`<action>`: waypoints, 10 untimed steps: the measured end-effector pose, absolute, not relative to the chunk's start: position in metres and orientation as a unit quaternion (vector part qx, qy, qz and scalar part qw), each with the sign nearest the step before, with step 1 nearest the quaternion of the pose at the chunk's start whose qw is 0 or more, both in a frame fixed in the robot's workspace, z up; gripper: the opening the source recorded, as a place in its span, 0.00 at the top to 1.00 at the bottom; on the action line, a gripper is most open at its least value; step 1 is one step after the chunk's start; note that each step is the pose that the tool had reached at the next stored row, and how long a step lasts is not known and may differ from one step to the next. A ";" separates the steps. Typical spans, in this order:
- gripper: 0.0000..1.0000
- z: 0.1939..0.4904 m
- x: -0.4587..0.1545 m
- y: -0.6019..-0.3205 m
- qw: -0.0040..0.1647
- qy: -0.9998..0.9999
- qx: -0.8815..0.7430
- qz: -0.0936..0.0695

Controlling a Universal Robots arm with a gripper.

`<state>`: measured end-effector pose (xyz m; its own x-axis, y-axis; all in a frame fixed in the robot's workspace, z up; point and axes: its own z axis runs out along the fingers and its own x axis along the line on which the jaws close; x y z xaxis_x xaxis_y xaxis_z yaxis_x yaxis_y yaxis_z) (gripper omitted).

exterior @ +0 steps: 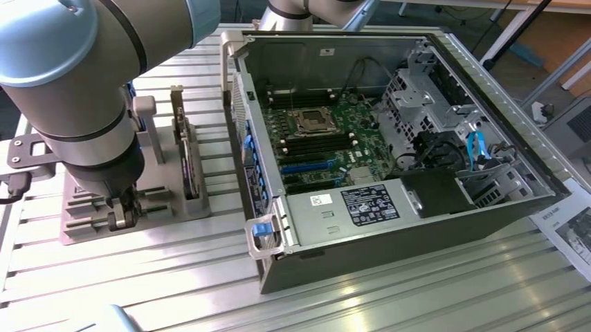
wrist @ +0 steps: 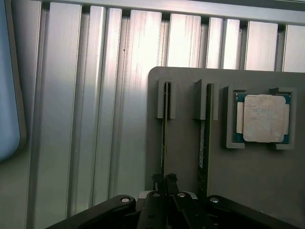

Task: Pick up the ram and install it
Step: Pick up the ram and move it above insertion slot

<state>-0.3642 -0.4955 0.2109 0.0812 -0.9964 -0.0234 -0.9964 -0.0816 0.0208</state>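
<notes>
Ribbed aluminium table (exterior: 369,297) fills the exterior view's foreground. At lower left I note my gripper (exterior: 124,213) pressed together on the ram (wrist: 164,138), which stands on edge in the grey holder (exterior: 83,232). Beyond, centre-right, sits the open computer case (exterior: 388,243).

A robotics workshop: a ribbed silver aluminium-profile table (exterior: 388,301) bears an opened black desktop computer case (exterior: 388,257), a grey plastic parts fixture (exterior: 83,225) at its nine o'clock.
</notes>
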 end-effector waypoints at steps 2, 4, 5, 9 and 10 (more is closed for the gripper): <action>0.88 0.211 -0.364 -0.496 0.000 0.678 -0.735 0.016; 0.88 0.211 -0.364 -0.496 0.000 0.678 -0.735 0.016; 0.88 0.211 -0.364 -0.496 0.000 0.678 -0.735 0.016; 0.88 0.211 -0.364 -0.496 0.000 0.678 -0.735 0.016; 0.88 0.211 -0.364 -0.496 0.000 0.678 -0.735 0.016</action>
<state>-0.3642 -0.4955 0.2109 0.0811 -0.9964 -0.0235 -0.9964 -0.0816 0.0208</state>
